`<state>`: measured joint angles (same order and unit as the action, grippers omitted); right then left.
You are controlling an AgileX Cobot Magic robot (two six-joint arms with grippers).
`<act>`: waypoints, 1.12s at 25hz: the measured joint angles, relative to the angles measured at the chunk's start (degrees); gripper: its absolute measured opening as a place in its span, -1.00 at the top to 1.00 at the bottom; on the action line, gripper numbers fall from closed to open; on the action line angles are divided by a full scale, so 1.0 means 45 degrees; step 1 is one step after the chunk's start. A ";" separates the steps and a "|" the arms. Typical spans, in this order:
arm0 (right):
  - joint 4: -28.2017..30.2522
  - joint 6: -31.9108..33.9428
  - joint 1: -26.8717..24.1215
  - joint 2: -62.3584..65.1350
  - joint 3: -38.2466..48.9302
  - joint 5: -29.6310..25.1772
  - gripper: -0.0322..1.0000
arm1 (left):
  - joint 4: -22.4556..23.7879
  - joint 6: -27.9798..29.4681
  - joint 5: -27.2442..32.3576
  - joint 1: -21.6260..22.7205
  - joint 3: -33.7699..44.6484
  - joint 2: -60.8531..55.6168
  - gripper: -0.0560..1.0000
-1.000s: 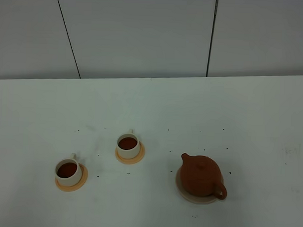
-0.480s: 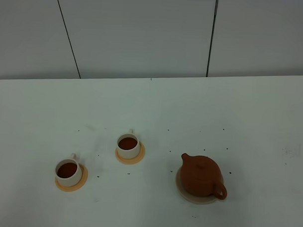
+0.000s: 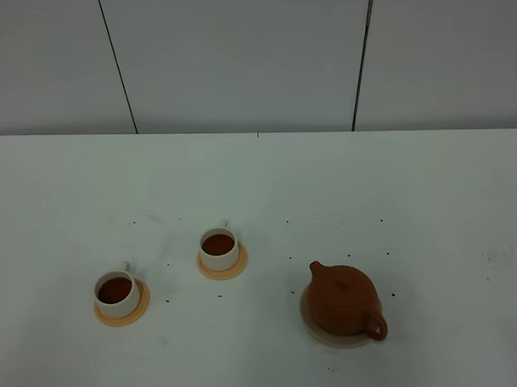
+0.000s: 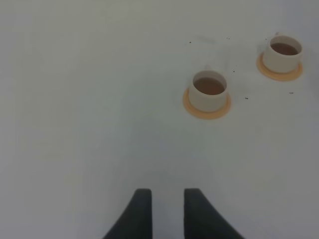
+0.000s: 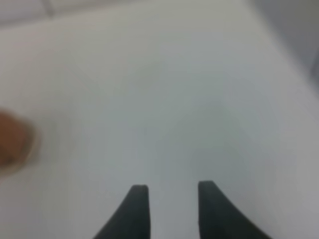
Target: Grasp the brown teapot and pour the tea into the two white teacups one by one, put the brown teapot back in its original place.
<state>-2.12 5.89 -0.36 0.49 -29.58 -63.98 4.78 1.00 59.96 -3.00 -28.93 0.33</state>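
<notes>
A white desk [image 3: 344,188] sits by a pale wall. The brown teapot [image 3: 344,300] stands on its round beige mat [image 3: 309,324], so it looks put back. The two white teacups [image 3: 218,248] [image 3: 117,292] hold brown tea on orange coasters [image 3: 238,267]. The left fingers [image 4: 167,211] and right fingers [image 5: 172,209] hang apart, holding nothing, away from everything.

Light is soft and even, shadows on the white table [image 3: 267,185] are faint. The high view is sharp, the left wrist view slightly soft, the right wrist view strongly blurred
</notes>
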 joint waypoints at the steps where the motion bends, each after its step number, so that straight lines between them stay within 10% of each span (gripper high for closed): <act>1: -0.0295 -0.0077 0.0000 0.0000 0.0238 0.0185 0.49 | 0.0000 0.0000 0.0000 0.0000 0.0000 0.0000 0.46; 17: 0.1272 0.0966 -0.0076 0.0000 -0.0103 -0.1001 0.49 | 0.0000 0.0000 0.0000 0.0000 0.0000 0.0000 0.46; 28: 0.0705 0.0399 -0.0076 -0.0011 0.0346 0.0490 0.49 | 0.0000 0.0000 0.0000 0.0000 0.0000 0.0000 0.46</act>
<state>1.05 7.69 -0.70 0.44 -28.02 -61.77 4.78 1.00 59.96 -3.00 -28.93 0.33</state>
